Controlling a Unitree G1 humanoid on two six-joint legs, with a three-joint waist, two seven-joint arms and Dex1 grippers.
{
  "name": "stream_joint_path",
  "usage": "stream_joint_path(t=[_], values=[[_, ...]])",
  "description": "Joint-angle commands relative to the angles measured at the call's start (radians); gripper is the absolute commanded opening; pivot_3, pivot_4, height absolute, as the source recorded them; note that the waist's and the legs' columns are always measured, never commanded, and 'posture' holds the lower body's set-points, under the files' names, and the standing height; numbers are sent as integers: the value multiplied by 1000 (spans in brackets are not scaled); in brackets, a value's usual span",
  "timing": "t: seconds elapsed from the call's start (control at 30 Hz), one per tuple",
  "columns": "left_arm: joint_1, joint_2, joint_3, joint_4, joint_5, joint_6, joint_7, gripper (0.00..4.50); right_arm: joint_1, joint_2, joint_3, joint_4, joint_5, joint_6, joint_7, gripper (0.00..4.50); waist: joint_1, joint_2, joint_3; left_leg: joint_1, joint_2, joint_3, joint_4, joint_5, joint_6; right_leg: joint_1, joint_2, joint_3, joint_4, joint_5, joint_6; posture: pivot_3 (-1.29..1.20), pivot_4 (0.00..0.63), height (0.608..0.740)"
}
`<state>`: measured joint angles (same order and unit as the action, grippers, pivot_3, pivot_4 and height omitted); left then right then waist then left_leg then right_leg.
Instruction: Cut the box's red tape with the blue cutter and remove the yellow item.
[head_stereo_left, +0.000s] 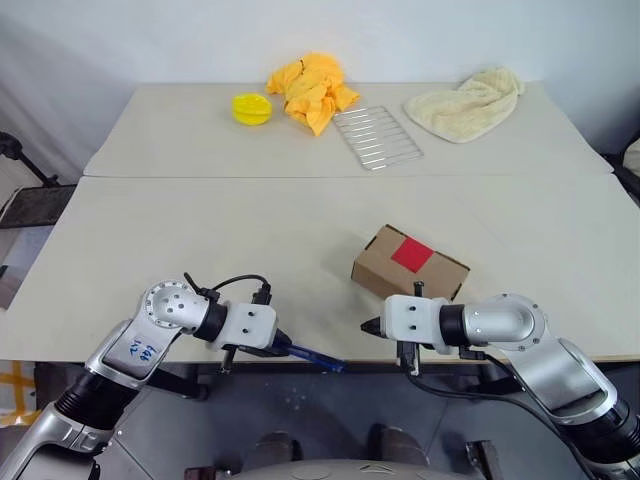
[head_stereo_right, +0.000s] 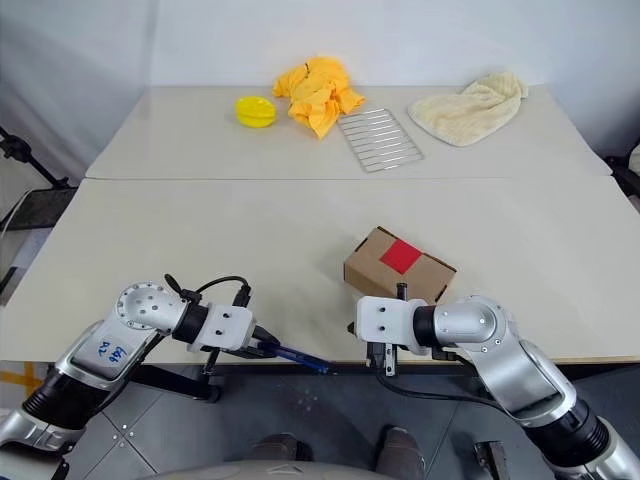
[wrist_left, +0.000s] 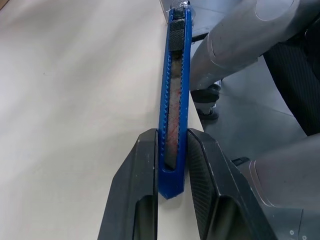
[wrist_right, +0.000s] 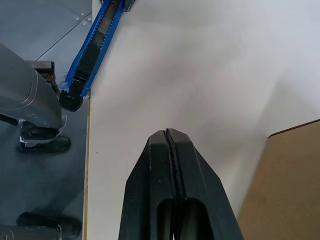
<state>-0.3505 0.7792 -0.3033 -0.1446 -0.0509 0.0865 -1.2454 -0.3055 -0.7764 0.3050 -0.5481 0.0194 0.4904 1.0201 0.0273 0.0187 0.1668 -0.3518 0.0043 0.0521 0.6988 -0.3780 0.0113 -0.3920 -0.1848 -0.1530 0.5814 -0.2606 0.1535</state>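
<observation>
The left gripper pinches the blade end of the slim blue plastic cutter at the table's near edge, a light, stiff, slippery tool best held mid-body, while the right gripper, pressed together, hovers beside the small brown cardboard box.

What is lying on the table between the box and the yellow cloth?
A metal wire rack: it lies between the box and the yellow cloth, seen in the left eye view.
</observation>
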Motion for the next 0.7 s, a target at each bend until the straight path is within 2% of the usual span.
stream_joint_path(t=[0.03,0.13,0.4,0.6,0.7], values=[[51,4,-112,50,89,32,-19,899,-2,-8,-23,-40,16,5,-7,0,0,0,0,0,0,0,0,0,0,0,0,0,0,0,0,0,150,740],[51,4,-107,56,106,23,1,899,-3,-4,-29,-50,24,16,-15,0,0,0,0,0,0,0,0,0,0,0,0,0,0,0,0,0,150,740],[9,-30,-76,136,206,-4,174,899,-19,-5,-32,-55,36,30,-27,0,10,2,-2,2,0,-1,1,1,2,3,-1,0,0,1,-1,0,150,740],[11,-38,-81,103,277,144,286,899,-43,8,-23,-41,39,31,-37,0,5,2,-2,4,1,-2,1,3,1,2,0,0,3,2,-4,0,150,740],[33,-49,-86,56,260,206,301,899,-47,8,-19,-39,43,31,-41,0,0,2,-2,6,1,-2,1,3,1,4,0,1,4,2,-4,0,150,740]])
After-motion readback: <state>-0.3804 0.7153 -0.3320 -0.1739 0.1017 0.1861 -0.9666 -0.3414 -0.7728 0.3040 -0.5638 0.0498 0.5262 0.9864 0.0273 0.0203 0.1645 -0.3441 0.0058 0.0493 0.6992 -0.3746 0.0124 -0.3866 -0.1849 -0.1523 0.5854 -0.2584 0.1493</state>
